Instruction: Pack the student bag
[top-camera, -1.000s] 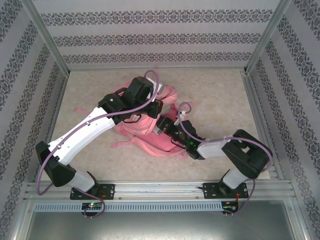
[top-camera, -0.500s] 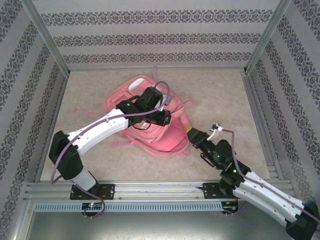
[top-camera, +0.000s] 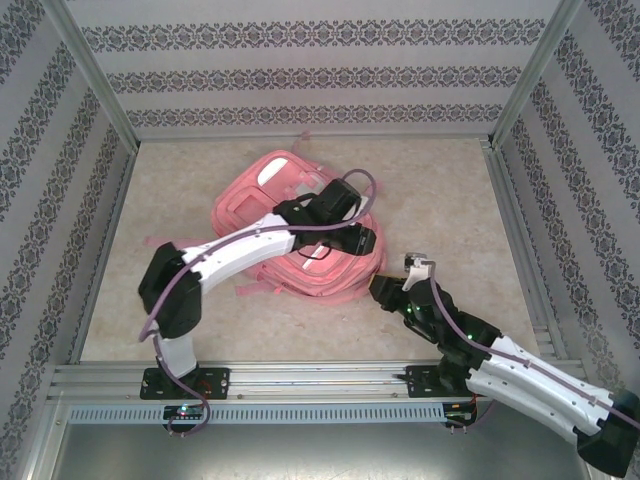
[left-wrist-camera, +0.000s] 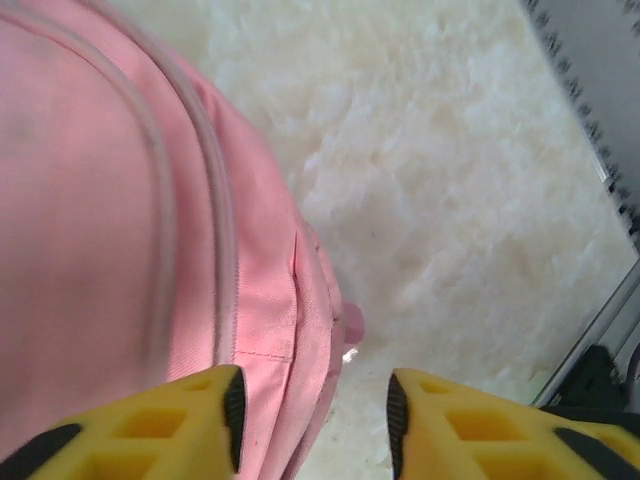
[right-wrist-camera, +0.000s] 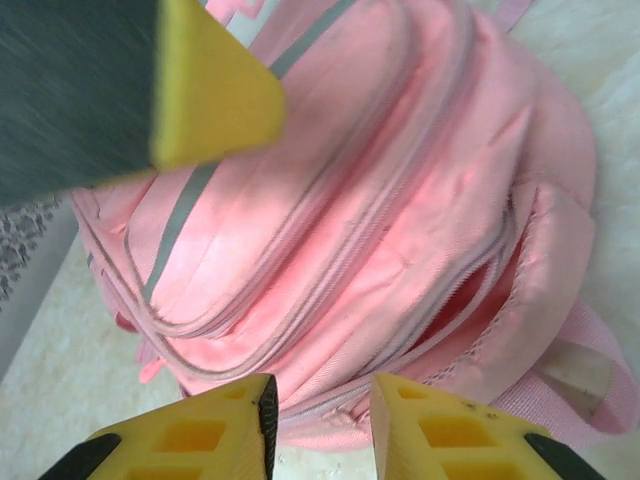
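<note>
The large pink fabric backpack (top-camera: 262, 205) lies flat in the middle of the pale speckled worktop (top-camera: 450, 190). My left tool (left-wrist-camera: 315, 405) hangs over its right edge, jaws moderately apart and holding nothing. My right tool (right-wrist-camera: 322, 410) sits just beside its near corner, jaws narrowly parted and empty.

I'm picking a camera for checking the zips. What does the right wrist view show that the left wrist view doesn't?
Right wrist view: the large pink fabric backpack's front pockets, grey reflective trim and a side strap, beyond the right end effector. Left wrist view: one rounded piped edge of it beside pale mottled tabletop, a metal rail, the left end effector open. Both: pink fabric past yellow fingers.
</note>
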